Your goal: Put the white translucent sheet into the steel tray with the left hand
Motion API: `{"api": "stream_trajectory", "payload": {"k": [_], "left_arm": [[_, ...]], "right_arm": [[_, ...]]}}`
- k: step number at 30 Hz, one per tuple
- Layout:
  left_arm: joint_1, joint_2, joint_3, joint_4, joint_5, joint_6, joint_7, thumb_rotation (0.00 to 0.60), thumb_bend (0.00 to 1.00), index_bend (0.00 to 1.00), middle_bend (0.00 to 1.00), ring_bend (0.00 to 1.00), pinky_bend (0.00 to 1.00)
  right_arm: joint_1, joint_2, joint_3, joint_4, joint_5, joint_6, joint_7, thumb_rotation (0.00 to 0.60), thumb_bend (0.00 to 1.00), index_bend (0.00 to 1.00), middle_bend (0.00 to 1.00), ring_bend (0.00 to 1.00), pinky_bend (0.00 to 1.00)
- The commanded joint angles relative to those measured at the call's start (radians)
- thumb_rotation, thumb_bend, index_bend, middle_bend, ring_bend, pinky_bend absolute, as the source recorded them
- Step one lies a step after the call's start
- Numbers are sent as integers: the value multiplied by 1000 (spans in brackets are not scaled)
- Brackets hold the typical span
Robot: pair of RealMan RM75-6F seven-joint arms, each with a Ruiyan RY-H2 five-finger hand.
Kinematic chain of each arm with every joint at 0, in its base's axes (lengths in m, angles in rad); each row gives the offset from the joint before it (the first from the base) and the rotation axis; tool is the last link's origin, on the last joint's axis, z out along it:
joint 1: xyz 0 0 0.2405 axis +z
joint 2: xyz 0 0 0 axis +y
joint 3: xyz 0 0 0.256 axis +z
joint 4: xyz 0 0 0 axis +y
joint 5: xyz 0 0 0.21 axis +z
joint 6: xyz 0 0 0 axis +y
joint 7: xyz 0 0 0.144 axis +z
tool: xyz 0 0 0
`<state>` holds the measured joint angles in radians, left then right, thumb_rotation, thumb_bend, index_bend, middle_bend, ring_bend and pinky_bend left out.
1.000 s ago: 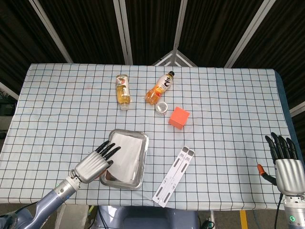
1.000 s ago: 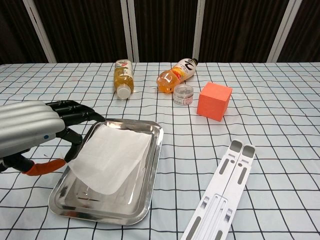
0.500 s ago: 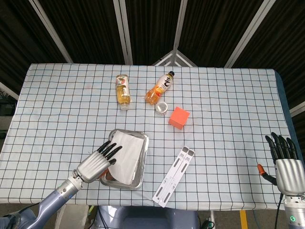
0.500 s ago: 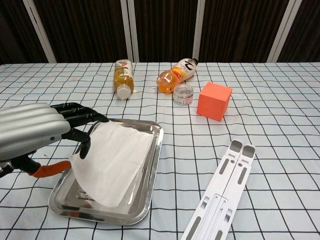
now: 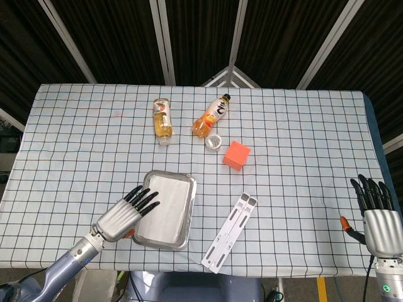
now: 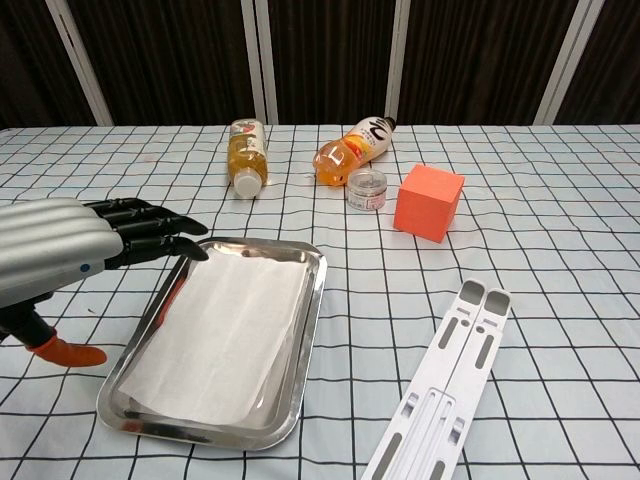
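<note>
The white translucent sheet (image 5: 165, 206) (image 6: 222, 330) lies flat inside the steel tray (image 5: 187, 214) (image 6: 311, 315), covering most of its floor. My left hand (image 5: 122, 214) (image 6: 70, 258) hovers just left of the tray with fingers stretched out and apart, holding nothing; its dark fingertips (image 6: 172, 240) reach over the tray's left rim. My right hand (image 5: 376, 214) stays at the table's right edge, fingers straight up and spread, empty; the chest view does not show it.
Two orange drink bottles (image 5: 162, 119) (image 5: 210, 116) lie on their sides at the back, with a small clear jar (image 5: 214, 142) and an orange cube (image 5: 236, 155) next to them. A long white plastic bracket (image 5: 229, 232) lies right of the tray.
The left hand let go of the sheet. The sheet, lifted at its near edge before, dropped flat into the tray. The right hand stayed put.
</note>
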<state>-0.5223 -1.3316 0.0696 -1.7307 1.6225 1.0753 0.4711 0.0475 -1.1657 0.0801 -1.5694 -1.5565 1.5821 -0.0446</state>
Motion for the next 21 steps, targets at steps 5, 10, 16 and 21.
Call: {"api": "stream_trajectory", "payload": {"k": [5, 10, 16, 21], "left_arm": [[5, 37, -3, -12, -19, 1, -3, 600, 195, 70, 0, 0, 0], [23, 47, -9, -11, -43, 23, -13, 600, 195, 52, 0, 0, 0], [46, 82, 0, -15, -65, 36, -24, 600, 215, 0, 0, 0, 0], [123, 128, 9, -31, -67, 160, -32, 600, 163, 0, 0, 0, 0]], "right_arm": [[0, 1, 0, -1, 2, -2, -1, 600, 329, 0, 0, 0, 0], [1, 2, 0, -2, 4, -6, -3, 600, 328, 0, 0, 0, 0], [0, 4, -2, -6, 5, -8, -6, 600, 329, 0, 0, 0, 0], [0, 5, -2, -3, 6, -9, -5, 600, 329, 0, 0, 0, 0]]}}
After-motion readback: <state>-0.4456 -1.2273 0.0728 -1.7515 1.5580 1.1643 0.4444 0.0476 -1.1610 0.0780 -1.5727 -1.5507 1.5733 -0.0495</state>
